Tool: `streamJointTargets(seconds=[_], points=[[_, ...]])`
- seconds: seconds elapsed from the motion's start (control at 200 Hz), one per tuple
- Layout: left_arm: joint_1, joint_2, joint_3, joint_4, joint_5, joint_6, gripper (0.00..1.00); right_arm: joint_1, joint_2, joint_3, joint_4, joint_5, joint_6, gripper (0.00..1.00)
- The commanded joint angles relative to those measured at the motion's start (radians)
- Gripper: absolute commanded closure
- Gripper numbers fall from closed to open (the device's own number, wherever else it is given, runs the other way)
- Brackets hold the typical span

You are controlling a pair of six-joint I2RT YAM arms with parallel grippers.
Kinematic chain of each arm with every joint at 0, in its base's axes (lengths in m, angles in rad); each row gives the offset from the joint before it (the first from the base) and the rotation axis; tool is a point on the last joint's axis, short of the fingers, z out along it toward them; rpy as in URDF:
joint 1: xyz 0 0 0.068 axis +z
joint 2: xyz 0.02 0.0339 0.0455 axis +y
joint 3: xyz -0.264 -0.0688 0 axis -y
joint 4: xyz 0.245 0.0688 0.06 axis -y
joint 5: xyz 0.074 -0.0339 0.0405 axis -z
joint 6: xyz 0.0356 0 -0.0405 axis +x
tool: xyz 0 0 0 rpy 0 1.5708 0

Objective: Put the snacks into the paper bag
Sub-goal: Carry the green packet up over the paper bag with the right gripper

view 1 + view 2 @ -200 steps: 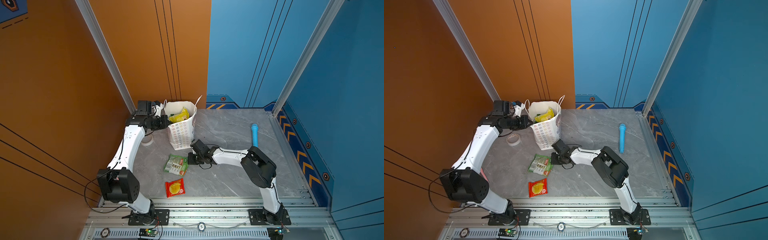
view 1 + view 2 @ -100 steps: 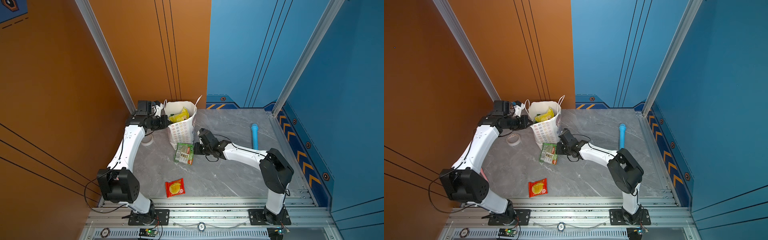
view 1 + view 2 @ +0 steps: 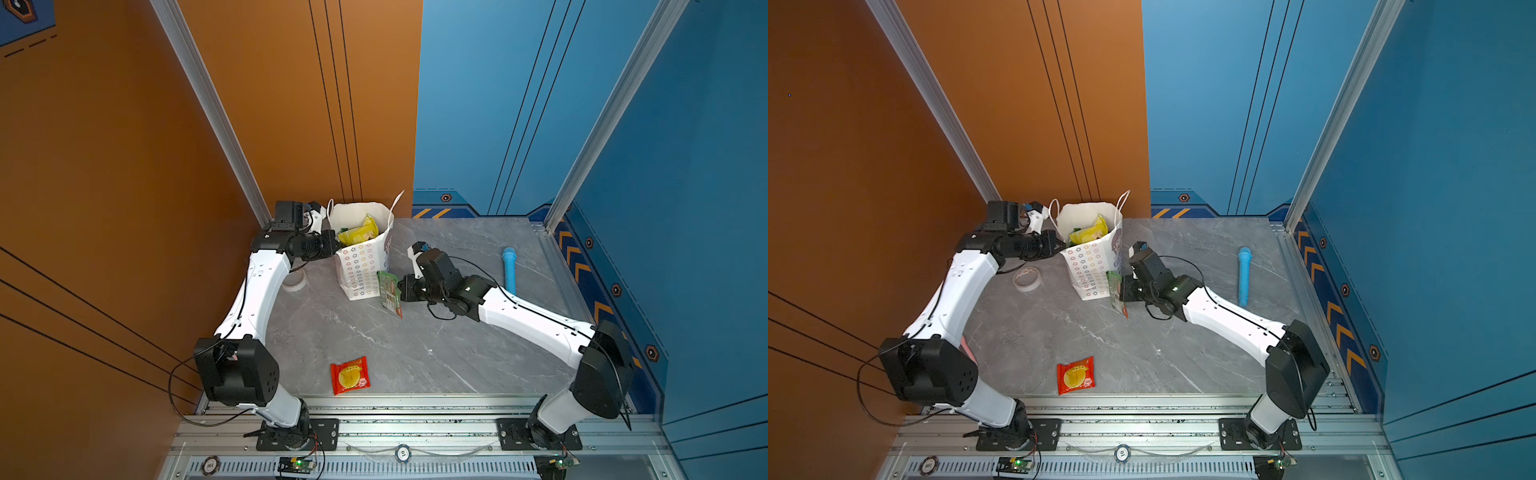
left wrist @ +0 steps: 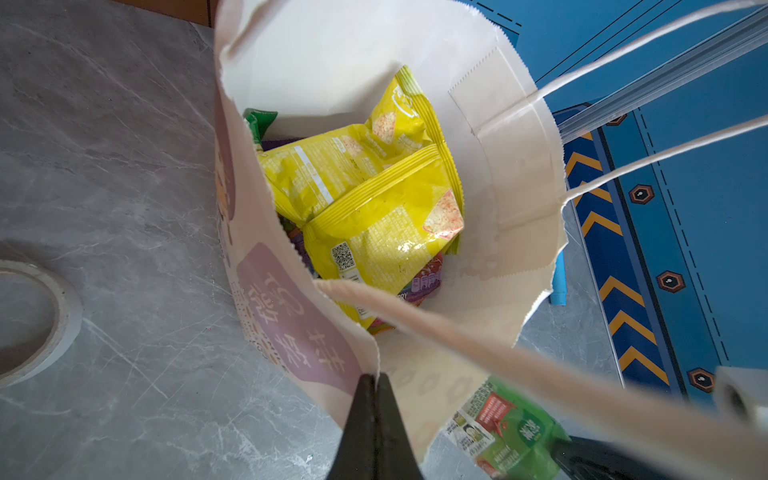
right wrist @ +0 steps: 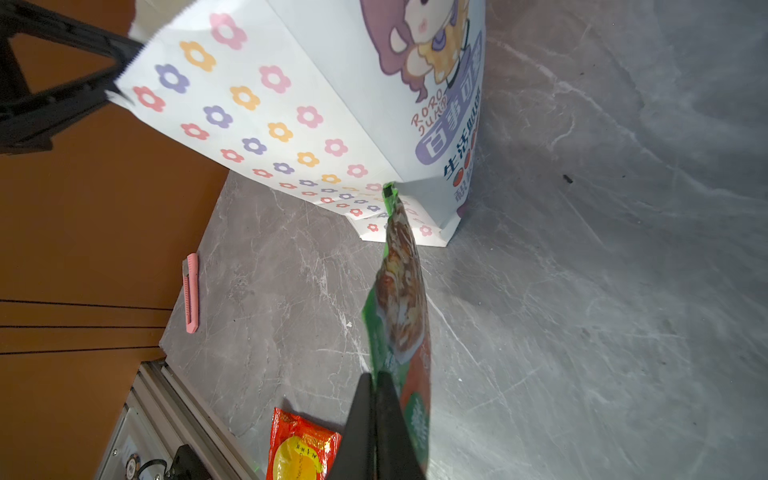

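Note:
The white paper bag point(image 3: 361, 266) stands upright at the back of the table, its mouth open. My left gripper point(image 4: 376, 380) is shut on the bag's rim at its left corner. Yellow snack packets point(image 4: 374, 199) lie on top inside, with purple and green ones partly hidden beneath. My right gripper point(image 5: 376, 380) is shut on a green snack packet point(image 3: 390, 293), which hangs edge-on above the table against the bag's lower right corner point(image 5: 415, 216). A red pouch point(image 3: 350, 375) lies flat near the table's front edge.
A roll of clear tape point(image 3: 1026, 278) lies left of the bag, under my left arm. A blue stick point(image 3: 509, 270) lies at the right, near the blue wall. A pink cutter point(image 5: 191, 293) rests by the orange wall.
My right gripper has lifted the green packet off the table and carried it back and right, up to the bag's side. The left arm has held still on the rim.

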Motion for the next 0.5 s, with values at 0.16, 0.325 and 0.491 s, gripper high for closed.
streamJointTargets(seconds=[0.16,0.325,0.491], points=[[-0.001,-0.013,-0.019,-0.034,-0.026,0.009,0.98,0.006,-0.115,0.098,-0.111,0.07,-0.075,1.0],[-0.003,-0.012,-0.017,-0.034,-0.018,0.006,0.99,0.016,-0.136,0.189,-0.141,0.058,-0.105,1.0],[-0.004,-0.014,-0.019,-0.034,-0.025,0.009,0.98,0.029,-0.135,0.274,-0.14,0.048,-0.122,1.0]])
